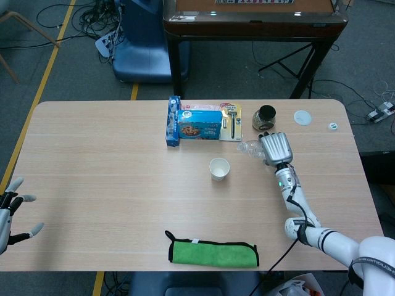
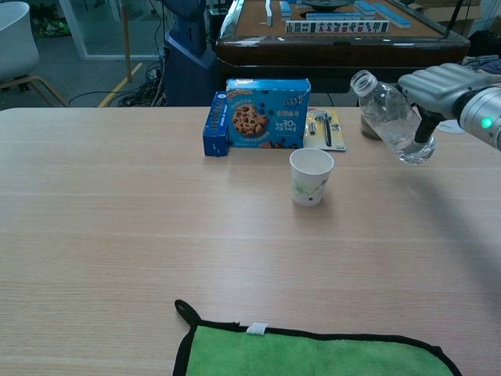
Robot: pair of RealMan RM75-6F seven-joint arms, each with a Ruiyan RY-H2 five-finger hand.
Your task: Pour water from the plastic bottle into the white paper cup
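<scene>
The surface (image 1: 92,148) carries, at its near edge, a green cloth (image 1: 213,253); at its far side stand a blue biscuit box (image 2: 268,113) and a dark jar (image 1: 264,117). The right hand (image 2: 438,86) is raised above the right part of the surface, its fingers (image 2: 423,129) wrapped around a clear plastic bottle (image 2: 390,119). The bottle is uncapped and tilted, mouth pointing left toward the white paper cup (image 2: 311,176), which stands upright near the middle of the surface, left of and below the bottle mouth and apart from it. No water is seen leaving the bottle. The left hand (image 1: 11,213) hovers off the near left edge, fingers spread and holding nothing. For the step in hand, bring the bottle mouth directly over the cup opening before tilting further; increase the tilt gradually so the stream stays narrow, and avoid touching the light cup, which would tip easily.
</scene>
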